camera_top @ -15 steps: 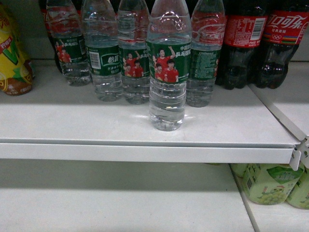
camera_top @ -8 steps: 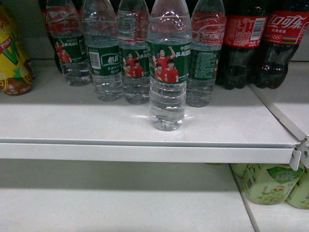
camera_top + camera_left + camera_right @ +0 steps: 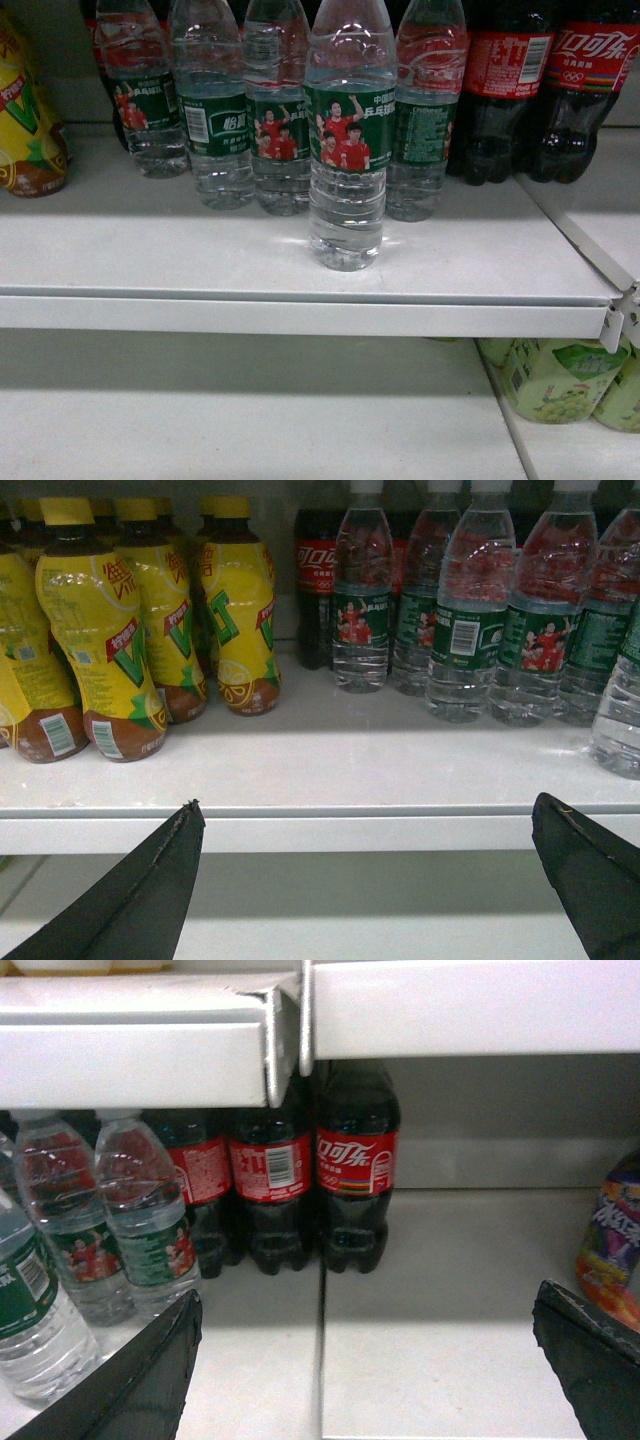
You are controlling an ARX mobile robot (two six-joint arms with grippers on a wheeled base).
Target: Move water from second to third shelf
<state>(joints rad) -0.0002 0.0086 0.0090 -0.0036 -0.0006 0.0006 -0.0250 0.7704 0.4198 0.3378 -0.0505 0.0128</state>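
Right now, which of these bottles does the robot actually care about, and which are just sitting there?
For the job:
- front water bottle
- shelf it stands on
- left claw, open
- right claw, open

Just there:
- other water bottles
- cola bottles
- yellow tea bottles
- green drinks below

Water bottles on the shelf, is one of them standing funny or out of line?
Yes. One clear ribbed green-labelled water bottle stands upright alone near the white shelf's front edge, ahead of the row behind. Nothing is tipped or spilled.

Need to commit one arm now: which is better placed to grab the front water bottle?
Probably right: the right gripper is open, front water bottle close by at its left edge. The left gripper is farther from it.
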